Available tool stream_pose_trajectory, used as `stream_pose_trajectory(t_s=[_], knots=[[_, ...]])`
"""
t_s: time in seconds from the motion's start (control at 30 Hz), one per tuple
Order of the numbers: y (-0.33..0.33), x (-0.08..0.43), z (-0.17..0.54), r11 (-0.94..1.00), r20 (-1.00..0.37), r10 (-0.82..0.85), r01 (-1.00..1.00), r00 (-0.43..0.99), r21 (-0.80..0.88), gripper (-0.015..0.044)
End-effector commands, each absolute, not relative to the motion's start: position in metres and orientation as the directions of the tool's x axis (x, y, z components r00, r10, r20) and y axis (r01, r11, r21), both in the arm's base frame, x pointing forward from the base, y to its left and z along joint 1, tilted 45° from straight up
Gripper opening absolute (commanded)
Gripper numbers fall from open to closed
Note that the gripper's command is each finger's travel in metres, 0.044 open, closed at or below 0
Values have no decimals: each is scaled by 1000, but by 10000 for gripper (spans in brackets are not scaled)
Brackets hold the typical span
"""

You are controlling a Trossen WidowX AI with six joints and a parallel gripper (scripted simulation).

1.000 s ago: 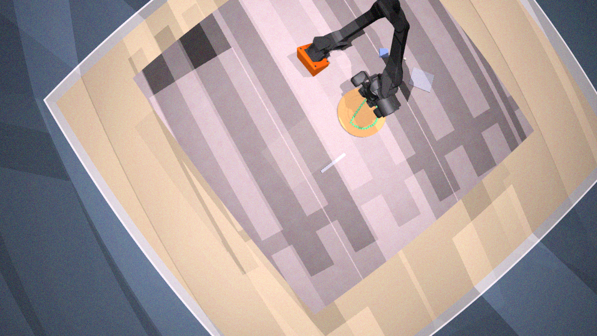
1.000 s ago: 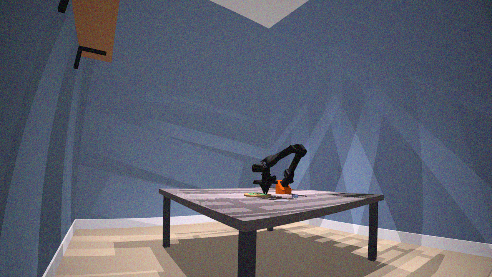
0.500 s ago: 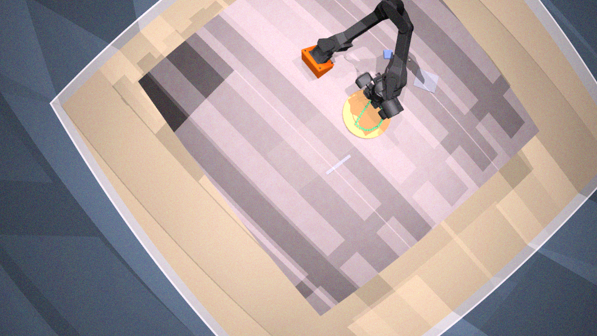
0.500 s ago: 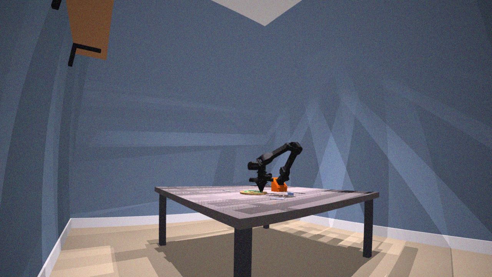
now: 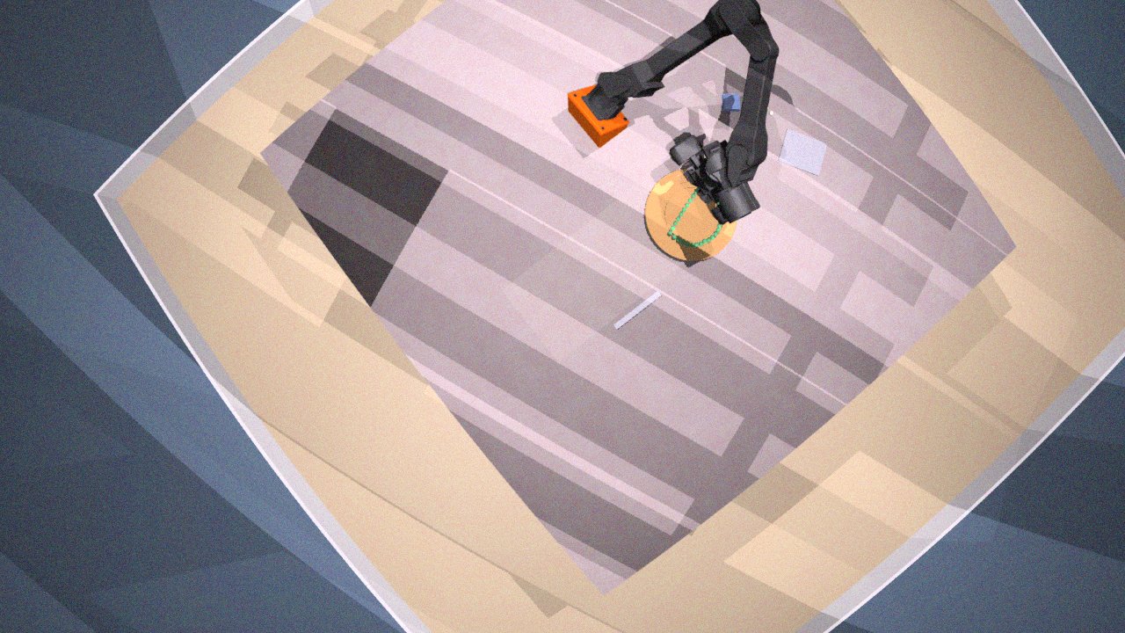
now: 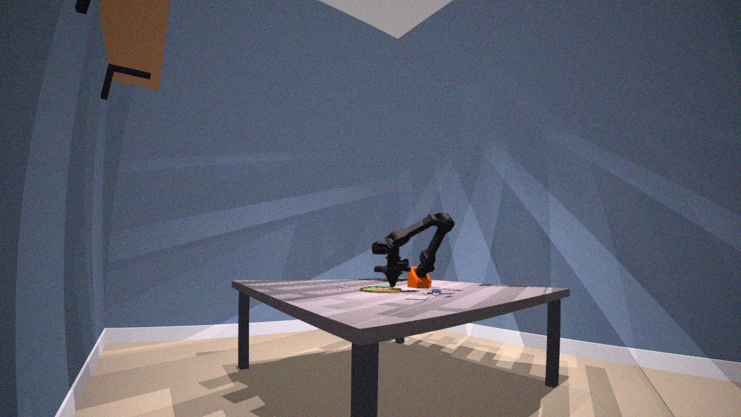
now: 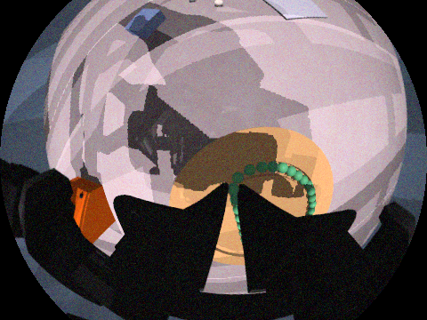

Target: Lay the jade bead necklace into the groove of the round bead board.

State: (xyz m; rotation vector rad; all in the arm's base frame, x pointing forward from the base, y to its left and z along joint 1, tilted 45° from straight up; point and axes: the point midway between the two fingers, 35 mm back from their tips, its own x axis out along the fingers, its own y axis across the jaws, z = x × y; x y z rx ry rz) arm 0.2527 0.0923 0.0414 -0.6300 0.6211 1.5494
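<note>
The jade bead necklace [image 5: 695, 244] [image 6: 380, 287] [image 7: 291, 171] lies on the round wooden bead board [image 5: 656, 224] [image 7: 324, 180]. My gripper [image 6: 392, 285] [image 7: 232, 188] is shut on the necklace at the board's arm-side part, with its tips low over the board. In the wrist view the beads curve right from the tips, close to the groove line; others run nearly straight down between the fingers. In the top view this straight run cuts inside the groove's left arc, which shows bare, and ends in a sharp corner. The gripper body hides the held part there.
The orange arm base [image 5: 596, 118] [image 6: 418, 278] [image 7: 92, 211] stands near the board. A blue block [image 5: 731, 101] [image 7: 144, 22], a small white ball [image 5: 772, 112] [image 7: 218, 3] and a pale square plate [image 5: 802, 151] [image 7: 302, 8] lie beyond it. A white strip [image 5: 637, 309] lies on the opposite side.
</note>
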Motion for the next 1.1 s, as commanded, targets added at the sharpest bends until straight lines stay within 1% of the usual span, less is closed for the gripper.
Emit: stream_pose_trajectory(t_s=[0.0, 0.4, 0.93, 0.97, 1.07], knots=[[93, 249, 44, -68, -711, 701, -998, -60, 17, 0], [99, 248, 38, -68, -711, 701, -998, -60, 17, 0], [93, 249, 44, -68, -711, 700, -998, -60, 16, 420], [95, 248, 42, -67, -711, 700, -998, -61, 19, 440], [93, 248, 44, -68, -711, 701, -998, -60, 17, 440]])
